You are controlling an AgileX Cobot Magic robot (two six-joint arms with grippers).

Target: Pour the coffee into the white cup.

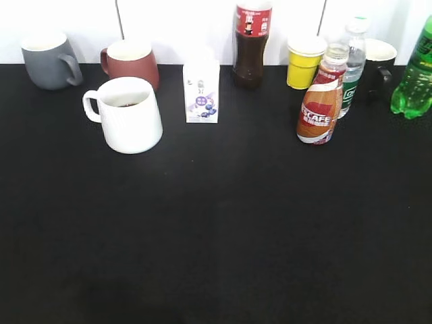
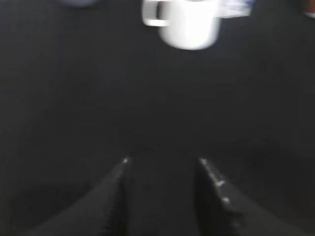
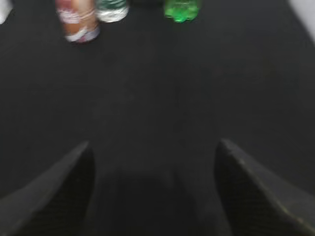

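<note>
My right gripper (image 3: 153,184) hangs spread and empty above the counter (image 1: 223,229), so I judge nothing grasped yet; next I reach the coffee (image 1: 320,108), standing upright well right of the white cup (image 1: 128,115).

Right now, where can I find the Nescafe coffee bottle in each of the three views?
Exterior view: coffee bottle stands right of centre, before a clear water bottle.
Left wrist view: just its edge, top right corner; the white cup shows more.
Right wrist view: top left, blurred.
Shared landmark: the green bottle to its right.
</note>
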